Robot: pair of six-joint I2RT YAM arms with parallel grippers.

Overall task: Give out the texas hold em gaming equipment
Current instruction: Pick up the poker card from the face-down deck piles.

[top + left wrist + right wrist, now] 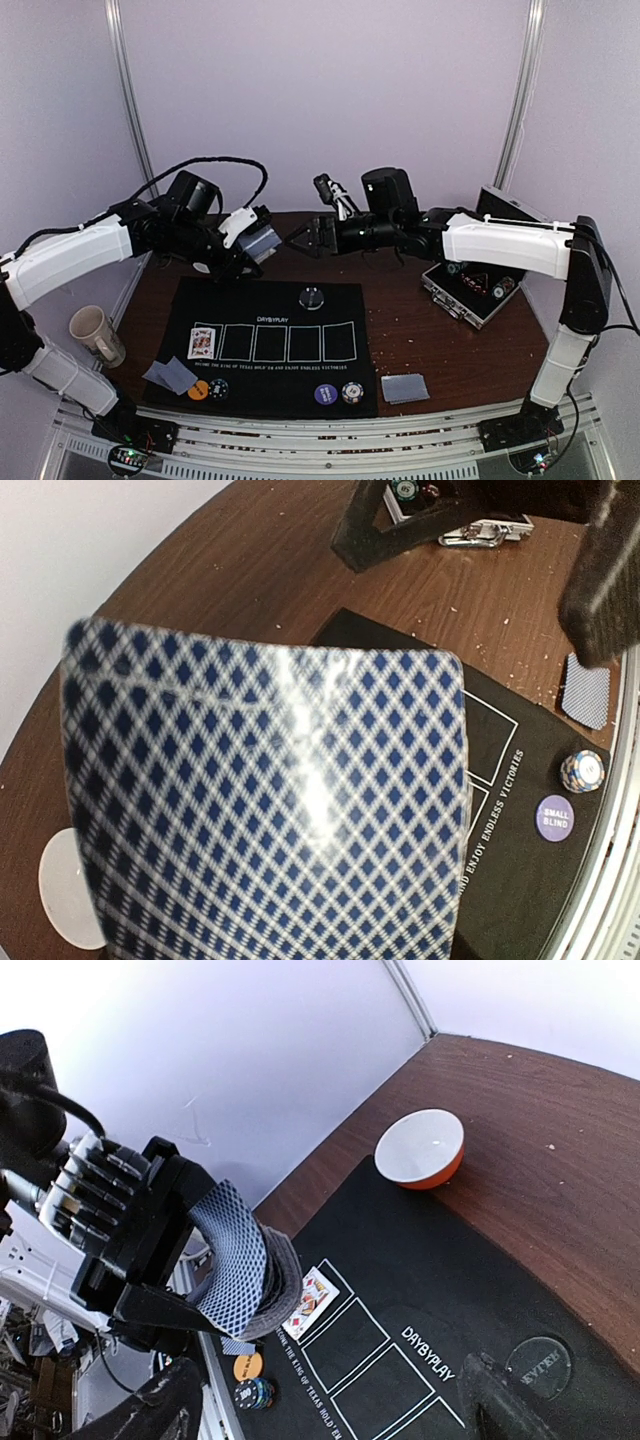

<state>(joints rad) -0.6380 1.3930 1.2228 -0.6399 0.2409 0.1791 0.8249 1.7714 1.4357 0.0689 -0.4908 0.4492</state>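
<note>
Up by the far edge of the black mat (270, 300), the left gripper (252, 248) clamps the deck of cards (264, 240) (edges fanned toward its partner); the right gripper (305, 237), jaws spread and empty, faces it from just to the right.

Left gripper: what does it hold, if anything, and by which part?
The left gripper holds a stack of playing cards by one end, the other end sticking out free. The right gripper is open and empty.
</note>
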